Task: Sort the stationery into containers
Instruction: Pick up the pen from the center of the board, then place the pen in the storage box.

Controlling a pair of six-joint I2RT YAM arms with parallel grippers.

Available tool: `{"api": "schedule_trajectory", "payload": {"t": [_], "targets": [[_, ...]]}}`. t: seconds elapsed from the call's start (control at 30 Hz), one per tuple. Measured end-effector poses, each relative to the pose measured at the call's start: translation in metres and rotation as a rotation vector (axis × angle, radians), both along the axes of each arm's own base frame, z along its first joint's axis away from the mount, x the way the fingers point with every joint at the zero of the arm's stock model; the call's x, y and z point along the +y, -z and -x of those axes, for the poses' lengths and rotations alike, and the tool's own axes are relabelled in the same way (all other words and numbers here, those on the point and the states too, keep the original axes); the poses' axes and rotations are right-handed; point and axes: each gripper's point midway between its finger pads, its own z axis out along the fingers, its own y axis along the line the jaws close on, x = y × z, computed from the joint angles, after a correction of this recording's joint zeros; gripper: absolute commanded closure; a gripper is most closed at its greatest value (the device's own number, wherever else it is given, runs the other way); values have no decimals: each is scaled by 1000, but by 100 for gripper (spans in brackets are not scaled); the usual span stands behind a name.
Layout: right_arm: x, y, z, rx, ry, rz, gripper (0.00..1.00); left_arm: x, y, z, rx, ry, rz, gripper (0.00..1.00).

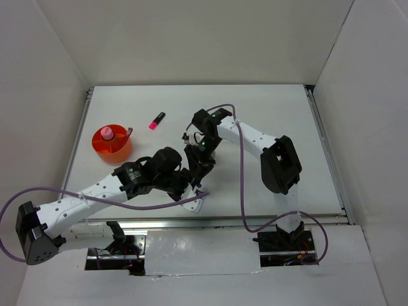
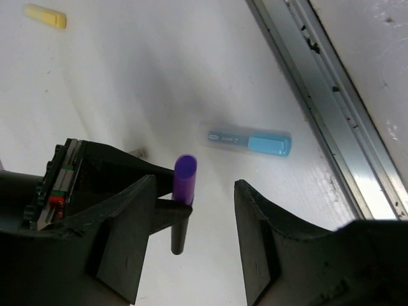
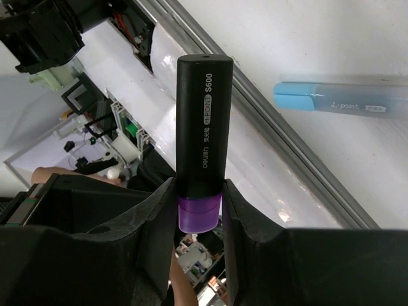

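My right gripper (image 3: 199, 191) is shut on a purple-black highlighter (image 3: 203, 121) at its purple end and holds it above the table near the front edge. In the left wrist view the same highlighter (image 2: 185, 177) stands between the jaws of my open left gripper (image 2: 194, 213), closer to the left finger and not clamped by them. A light blue highlighter (image 2: 250, 141) lies on the table beside the front rail; it also shows in the right wrist view (image 3: 341, 97). A yellow highlighter (image 2: 46, 16) lies further off. The orange cup (image 1: 118, 150) holds a pink item (image 1: 107, 134).
A pink highlighter with a black cap (image 1: 157, 120) lies right of the cup. Both grippers (image 1: 196, 178) meet at the table's front middle. The metal front rail (image 2: 331, 121) runs close by. White walls enclose the table.
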Motion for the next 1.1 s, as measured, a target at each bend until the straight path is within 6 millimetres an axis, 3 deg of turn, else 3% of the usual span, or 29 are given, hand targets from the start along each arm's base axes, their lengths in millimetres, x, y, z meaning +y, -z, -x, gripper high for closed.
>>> {"api": "schedule_trajectory", "payload": {"t": [0.2, 0.5, 0.8, 1.1], "targets": [[3, -2, 5, 12, -9, -9, 100, -4, 0, -14, -60, -19, -6, 37], [6, -3, 9, 23, -18, -26, 100, -6, 16, -12, -75, 7, -53, 42], [6, -1, 11, 27, -16, -33, 100, -5, 24, -13, -82, -1, -69, 66], [4, 1, 12, 21, -20, -35, 100, -7, 27, -14, -97, -1, -65, 68]]}}
